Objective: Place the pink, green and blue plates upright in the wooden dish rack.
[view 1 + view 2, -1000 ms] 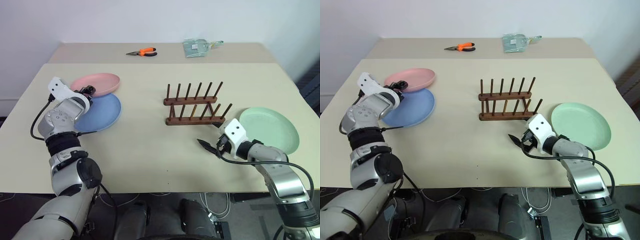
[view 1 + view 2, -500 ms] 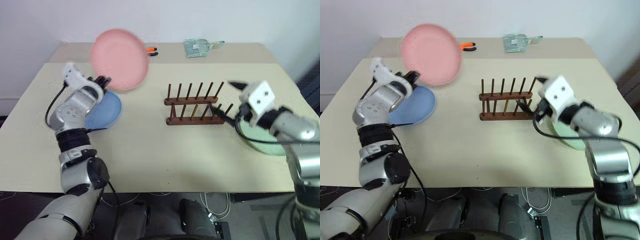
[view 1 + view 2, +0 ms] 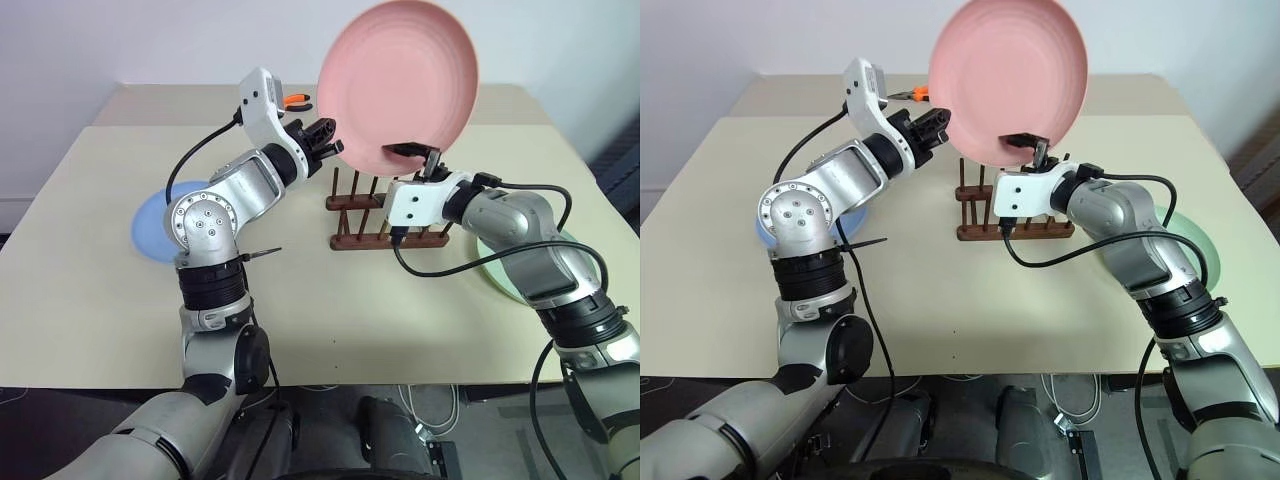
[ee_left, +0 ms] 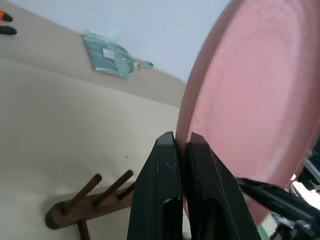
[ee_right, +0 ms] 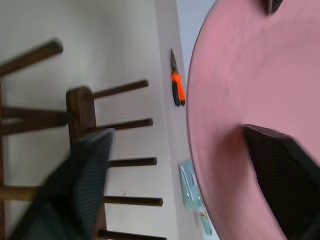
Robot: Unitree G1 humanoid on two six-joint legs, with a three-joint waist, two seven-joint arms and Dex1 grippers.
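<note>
The pink plate (image 3: 400,80) hangs upright in the air above the wooden dish rack (image 3: 385,215). My left gripper (image 3: 335,140) is shut on the plate's left rim, with both fingers (image 4: 165,170) pinching the edge. My right gripper (image 3: 415,155) is open at the plate's lower rim, which lies between its two spread fingers (image 5: 275,160). The blue plate (image 3: 150,225) lies flat on the table, partly hidden behind my left arm. Behind my right arm, the green plate (image 3: 1200,245) lies flat to the right of the rack.
Orange-handled pliers (image 5: 176,90) and a clear plastic dustpan (image 4: 107,55) lie on the far table behind the rack. The near table (image 3: 330,300) runs bare towards its front edge.
My left gripper has shut on the pink plate, lifted it off the blue plate and swung it up and right over the rack. My right gripper has risen leftwards to the plate's lower rim.
</note>
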